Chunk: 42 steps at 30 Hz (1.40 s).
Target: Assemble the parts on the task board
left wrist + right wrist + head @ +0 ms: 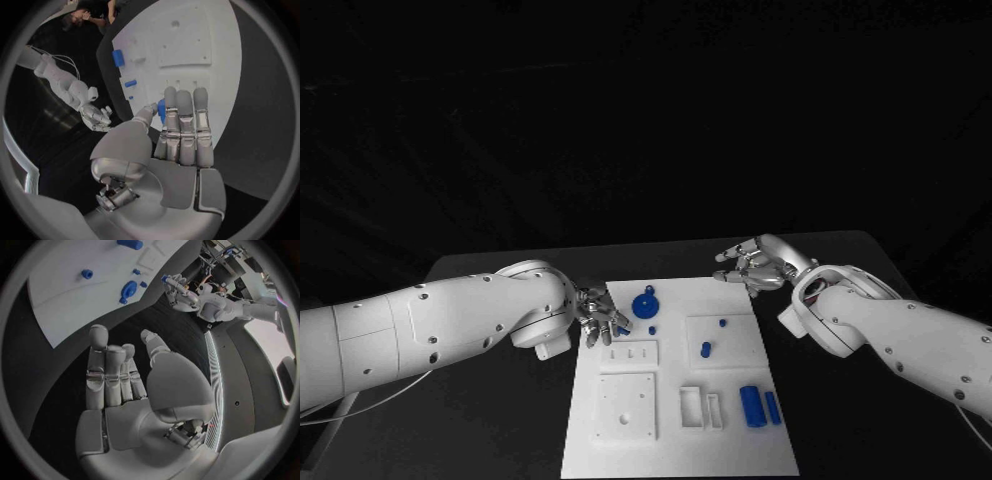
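Left hand (603, 322) at left edge of white task board (733, 440), pinching small blue plastic piece (160, 109) betw. thumb and fingers. Right hand (759, 263) released, fingers apart, hovering past board's far right corner over black bench (488, 420). Other blue parts on board: round disc w/ knob (645, 303), two bars lying flat. Prob. light, rigid, slick; best pinched across flat sides.

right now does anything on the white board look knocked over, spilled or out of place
Nothing stands out. The task board lies flat and square on the table, with the blue parts resting on it. The left hand holds a small blue part at the board's edge; the right hand is beside its far corner, off the board.
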Tool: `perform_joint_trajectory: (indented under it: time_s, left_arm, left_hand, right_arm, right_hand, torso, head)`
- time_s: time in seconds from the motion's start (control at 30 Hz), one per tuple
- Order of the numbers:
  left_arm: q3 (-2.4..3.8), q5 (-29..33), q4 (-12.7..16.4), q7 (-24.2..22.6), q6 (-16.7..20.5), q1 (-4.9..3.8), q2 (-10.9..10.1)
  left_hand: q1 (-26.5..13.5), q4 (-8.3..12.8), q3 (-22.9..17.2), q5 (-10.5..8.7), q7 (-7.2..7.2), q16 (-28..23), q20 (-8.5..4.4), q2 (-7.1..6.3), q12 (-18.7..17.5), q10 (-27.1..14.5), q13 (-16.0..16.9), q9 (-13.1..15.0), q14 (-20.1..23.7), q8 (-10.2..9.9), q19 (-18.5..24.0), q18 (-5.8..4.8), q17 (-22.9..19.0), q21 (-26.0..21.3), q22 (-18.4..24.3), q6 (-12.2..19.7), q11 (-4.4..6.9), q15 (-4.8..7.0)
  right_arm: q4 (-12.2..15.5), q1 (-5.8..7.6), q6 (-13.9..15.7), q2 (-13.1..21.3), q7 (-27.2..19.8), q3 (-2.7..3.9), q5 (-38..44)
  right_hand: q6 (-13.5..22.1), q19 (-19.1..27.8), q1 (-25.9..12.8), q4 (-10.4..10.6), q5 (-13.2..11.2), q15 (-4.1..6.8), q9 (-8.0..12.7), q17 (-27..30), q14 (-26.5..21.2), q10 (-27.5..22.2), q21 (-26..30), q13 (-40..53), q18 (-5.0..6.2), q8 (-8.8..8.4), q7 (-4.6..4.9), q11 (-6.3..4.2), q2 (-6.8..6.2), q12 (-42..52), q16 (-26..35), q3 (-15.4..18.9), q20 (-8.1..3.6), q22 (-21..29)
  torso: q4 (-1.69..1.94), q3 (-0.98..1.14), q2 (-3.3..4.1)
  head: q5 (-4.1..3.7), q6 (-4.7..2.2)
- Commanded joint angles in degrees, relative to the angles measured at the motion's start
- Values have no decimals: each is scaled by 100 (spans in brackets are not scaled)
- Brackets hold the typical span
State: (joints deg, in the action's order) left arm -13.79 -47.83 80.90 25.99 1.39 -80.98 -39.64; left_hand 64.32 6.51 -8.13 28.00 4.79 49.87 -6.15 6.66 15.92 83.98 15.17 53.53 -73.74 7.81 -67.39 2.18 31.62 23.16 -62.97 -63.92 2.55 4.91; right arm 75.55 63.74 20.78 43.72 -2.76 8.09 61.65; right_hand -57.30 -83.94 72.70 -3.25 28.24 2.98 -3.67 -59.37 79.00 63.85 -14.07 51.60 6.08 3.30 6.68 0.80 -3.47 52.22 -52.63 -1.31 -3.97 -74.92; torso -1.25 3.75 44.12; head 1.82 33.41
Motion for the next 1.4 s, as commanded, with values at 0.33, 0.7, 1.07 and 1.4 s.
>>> perform_joint_trajectory:
  time_s: [0.33,0.7,1.07,1.4]
  left_arm:
    - [-1,-861,159,542,767,265,4]
    - [-1,-951,109,570,871,390,96]
    - [-1,-940,83,577,891,444,207]
    - [-1,-962,103,581,872,492,269]
  left_hand:
    - [-198,748,-738,532,-514,41,-60,-115,97,199,130,188,-163,37,-208,-105,158,-77,-147,-574,73,61]
    - [-307,879,-749,633,-527,13,-74,-95,135,218,187,219,-217,-60,-352,-117,259,-383,-513,-663,87,74]
    - [-343,900,-749,699,-538,22,-86,-105,203,226,213,196,-255,-58,-432,-125,290,-503,-666,-682,101,85]
    - [-349,917,-764,720,-543,51,-95,-111,265,228,237,159,-278,-42,-491,-133,319,-620,-837,-690,111,92]
  right_arm:
    - [6,-15,205,20,-149,3,-191]
    - [23,-22,209,25,-133,3,-193]
    - [32,-24,196,15,-101,3,-192]
    - [29,-24,170,5,-83,3,-191]
  right_hand:
    - [-60,-117,-90,-36,120,24,-7,9,-12,-28,31,-17,1,28,1,-23,-22,1,20,-28,-27,-146]
    - [-66,-119,-93,-39,133,24,-8,8,-12,-28,34,-19,0,29,1,-24,-23,2,18,-32,-28,-147]
    - [-68,-124,-100,-46,145,25,-7,8,-10,-26,37,-23,-1,28,0,-25,-22,4,16,-41,-29,-152]
    - [-70,-125,-111,-61,142,25,-7,10,-13,-30,60,-29,-2,28,0,-25,-29,5,18,-51,-28,-154]
  torso:
    - [-14,-5,17]
    - [-12,-3,18]
    - [-10,-6,18]
    - [-8,-9,16]
  head:
    - [51,147]
    - [36,203]
    - [11,250]
    - [-6,265]
